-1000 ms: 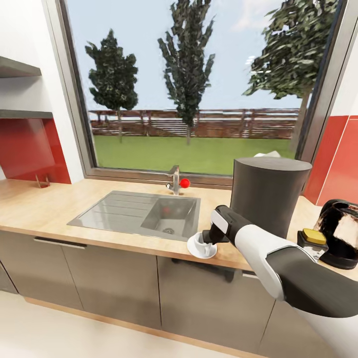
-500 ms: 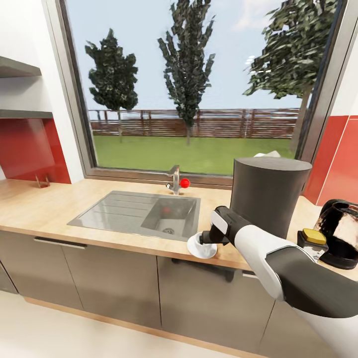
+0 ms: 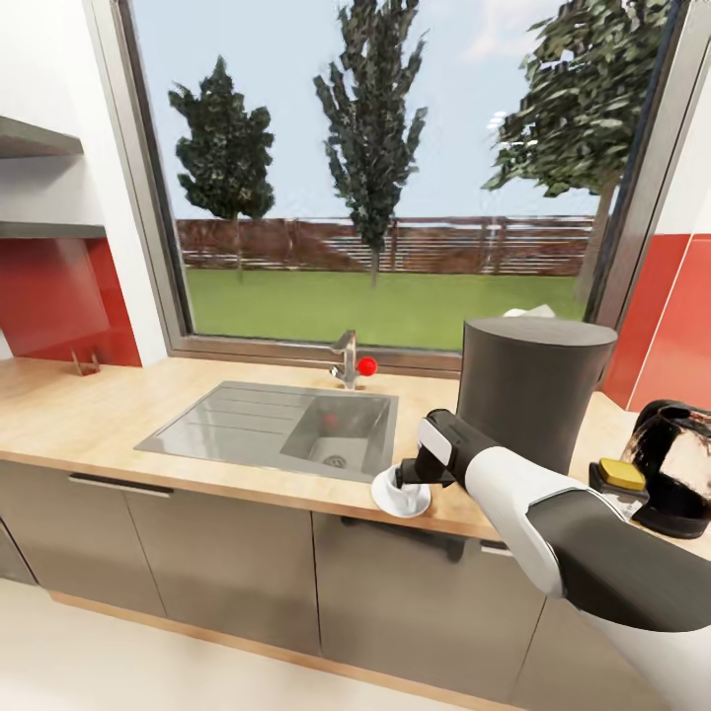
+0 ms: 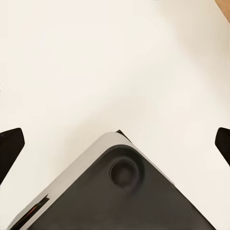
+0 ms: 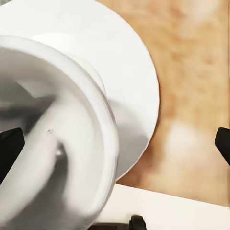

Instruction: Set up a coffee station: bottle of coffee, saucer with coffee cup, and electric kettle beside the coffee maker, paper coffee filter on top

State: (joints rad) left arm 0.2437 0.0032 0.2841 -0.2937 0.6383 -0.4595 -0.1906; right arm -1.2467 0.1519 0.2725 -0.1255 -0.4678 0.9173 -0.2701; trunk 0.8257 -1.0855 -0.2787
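- White cup, white saucer: the coffee cup (image 3: 403, 478) sits on the saucer (image 3: 399, 497) at the front edge of the kitchen countertop (image 3: 89, 415), just left of the coffee maker (image 3: 533, 390), with your right gripper (image 3: 413, 472) right over it.
- In the right wrist view the coffee cup (image 5: 52, 139) looms close above the saucer (image 5: 127, 91), both fingertips at the frame edges; spread that wide, the right gripper looks apart rather than clamped on the cup.
- Your left gripper reads the same way in its own view: tips wide apart, nothing between them.
- Risk: the saucer overhangs near the counter lip. If you pull back sideways, a finger could catch the rim and tip the cup or push the saucer off. Lift straight up first.
- The bottle of coffee (image 3: 620, 479) and electric kettle (image 3: 676, 469) stand right of the coffee maker.
- Against the picture a second ago, your gripper has barely shifted and the cup looks more hidden beneath it.
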